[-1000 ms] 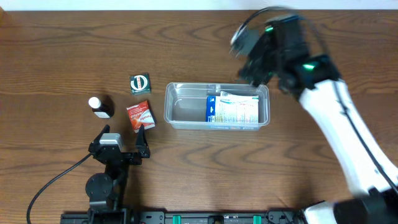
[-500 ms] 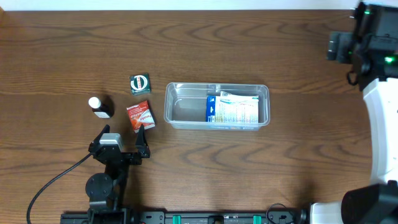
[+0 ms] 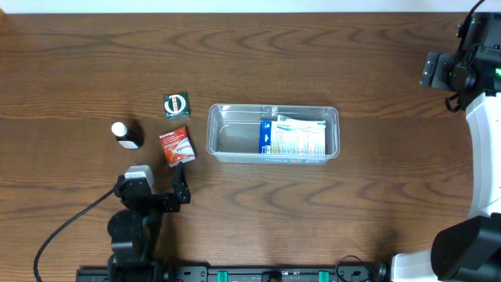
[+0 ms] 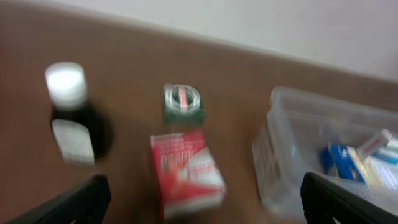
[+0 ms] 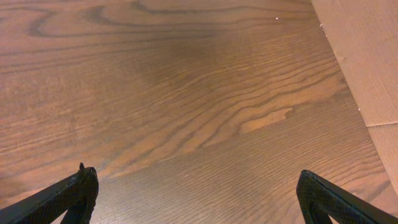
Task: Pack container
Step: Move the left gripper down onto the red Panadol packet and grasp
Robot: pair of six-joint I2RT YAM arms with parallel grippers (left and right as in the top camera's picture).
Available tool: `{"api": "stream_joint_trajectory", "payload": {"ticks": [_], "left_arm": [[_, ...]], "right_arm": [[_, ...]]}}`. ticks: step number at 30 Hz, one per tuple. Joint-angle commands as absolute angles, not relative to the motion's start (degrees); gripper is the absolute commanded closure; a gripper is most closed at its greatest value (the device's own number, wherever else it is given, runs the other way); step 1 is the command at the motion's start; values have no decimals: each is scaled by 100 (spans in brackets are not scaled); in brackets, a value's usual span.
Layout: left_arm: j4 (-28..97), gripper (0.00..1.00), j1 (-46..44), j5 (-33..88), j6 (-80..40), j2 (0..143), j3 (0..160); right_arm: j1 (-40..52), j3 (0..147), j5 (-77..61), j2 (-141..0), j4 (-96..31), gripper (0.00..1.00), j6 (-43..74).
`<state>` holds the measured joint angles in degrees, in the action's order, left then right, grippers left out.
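Observation:
The clear container [image 3: 218, 138] lies at the table's middle and holds a blue and white box [image 3: 293, 138]. To its left lie a red packet [image 3: 177, 146], a green packet [image 3: 177, 105] and a dark bottle with a white cap [image 3: 125, 135]. My left gripper [image 3: 160, 183] is open and empty, just in front of the red packet. The blurred left wrist view shows the gripper [image 4: 202, 208], red packet [image 4: 186, 171], green packet [image 4: 182, 102], bottle [image 4: 71, 121] and container [image 4: 283, 155]. My right gripper [image 3: 438, 69] is open and empty at the far right, over bare wood [image 5: 199, 193].
The table's right edge [image 5: 348, 74] shows in the right wrist view, with a beige surface beyond it. The left arm's cable [image 3: 63, 227] runs along the front left of the table.
My right arm has swung from above the container's right end out to the table's far right. My left gripper has drawn back a little toward the front edge.

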<state>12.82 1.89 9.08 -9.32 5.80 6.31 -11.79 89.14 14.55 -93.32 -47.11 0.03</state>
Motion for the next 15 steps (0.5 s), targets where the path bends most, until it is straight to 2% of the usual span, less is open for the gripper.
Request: {"api": "stream_joint_trajectory", "payload": {"ticks": [1, 5, 11, 15], "left_arm": [[1511, 2, 213, 1013, -1564, 1317, 1498], [2231, 2, 213, 1201, -1680, 2672, 2832], [4204, 2, 213, 1306, -1468, 5218, 5111], [5022, 2, 213, 1308, -1468, 6713, 6093]], "right_arm": [[-1219, 8906, 1435, -9338, -4720, 1, 126], [-1219, 8906, 1435, -9338, -4720, 1, 126], [-1219, 8906, 1435, -9338, -4720, 1, 126], [-1219, 8906, 1435, -9338, -4720, 1, 126]]}}
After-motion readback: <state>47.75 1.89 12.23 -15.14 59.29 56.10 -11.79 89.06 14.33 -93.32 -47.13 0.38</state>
